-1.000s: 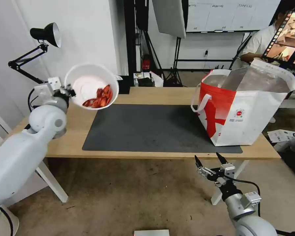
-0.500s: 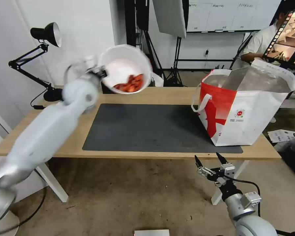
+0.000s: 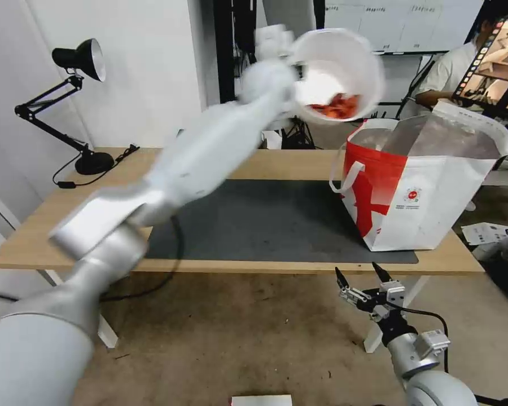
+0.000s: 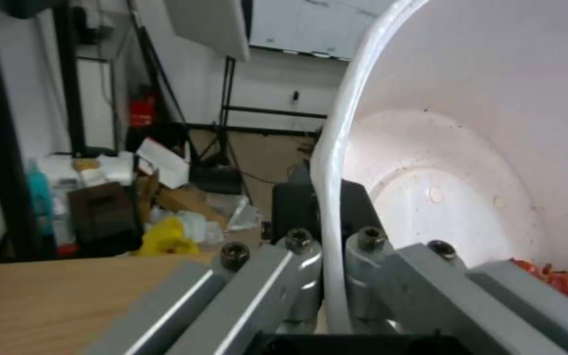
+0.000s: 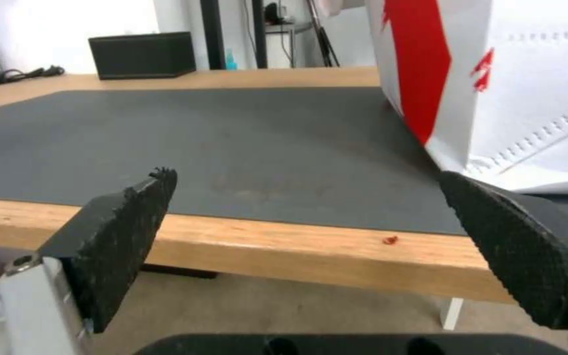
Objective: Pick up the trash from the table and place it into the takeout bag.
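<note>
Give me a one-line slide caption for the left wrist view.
Left gripper pinches the rim of the tilted white bowl, red shells pooled at its low side.

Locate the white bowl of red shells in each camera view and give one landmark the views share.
Head view: white bowl held high, near the takeout bag.
Left wrist view: bowl rim pinched by left gripper.
Right wrist view: bowl absent.
Shared landmark: the table, wood top, front edge.

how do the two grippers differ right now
The left gripper is raised over the table near the takeout bag, shut on the white bowl's rim; the right gripper hangs low before the table's front edge, open and empty. Both have two fingers.
</note>
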Motion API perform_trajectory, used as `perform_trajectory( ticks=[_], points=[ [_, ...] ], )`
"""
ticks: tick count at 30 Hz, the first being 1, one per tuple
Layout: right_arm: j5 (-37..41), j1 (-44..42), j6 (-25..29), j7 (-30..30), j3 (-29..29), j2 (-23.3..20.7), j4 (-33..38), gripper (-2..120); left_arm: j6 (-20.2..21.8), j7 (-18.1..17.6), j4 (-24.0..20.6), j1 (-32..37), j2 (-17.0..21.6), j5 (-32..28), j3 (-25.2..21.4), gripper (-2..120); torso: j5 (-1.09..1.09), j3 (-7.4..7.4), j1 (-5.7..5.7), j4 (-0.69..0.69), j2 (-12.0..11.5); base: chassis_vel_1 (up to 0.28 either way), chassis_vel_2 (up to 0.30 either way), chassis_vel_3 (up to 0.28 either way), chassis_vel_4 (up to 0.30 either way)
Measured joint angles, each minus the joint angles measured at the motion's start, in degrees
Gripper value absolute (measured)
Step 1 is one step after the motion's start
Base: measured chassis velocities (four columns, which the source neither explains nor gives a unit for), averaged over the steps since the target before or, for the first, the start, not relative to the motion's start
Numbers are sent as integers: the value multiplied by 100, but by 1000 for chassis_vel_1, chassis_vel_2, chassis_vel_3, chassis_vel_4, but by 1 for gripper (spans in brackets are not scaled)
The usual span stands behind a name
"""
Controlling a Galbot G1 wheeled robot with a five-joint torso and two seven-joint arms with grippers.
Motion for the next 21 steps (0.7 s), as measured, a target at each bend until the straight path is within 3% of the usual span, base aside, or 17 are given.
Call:
perform_trajectory(
  ticks=[6,7,10,11,14,19,21],
  points=[
    [0,0,1,-1,0,0,0,100,-80,502,-6,51,-12,466,352,0,-5,0,-1,11,0,0,0,0,0],
    [0,0,0,-1,0,0,0,100,-144,750,-67,186,4,677,427,0,-5,0,-1,9,0,0,0,0,0],
    [0,0,1,-1,0,0,-1,100,-334,940,-115,350,19,1132,586,0,-4,0,0,5,0,0,0,0,0],
    [0,0,1,-1,0,0,-1,100,-334,940,-115,350,19,1132,586,0,-4,0,0,5,0,0,0,0,0],
    [0,0,1,-1,0,0,0,100,-552,989,-139,530,39,1871,867,0,-4,0,-1,5,0,0,0,0,0],
    [0,0,1,-1,0,1,-1,100,-610,1038,-159,577,51,2275,1038,0,-5,0,-1,6,0,0,0,0,0],
    [0,0,1,-1,0,0,-1,100,-703,1248,-181,582,56,2505,1123,0,-4,0,0,5,0,0,0,0,0]
  ],
)
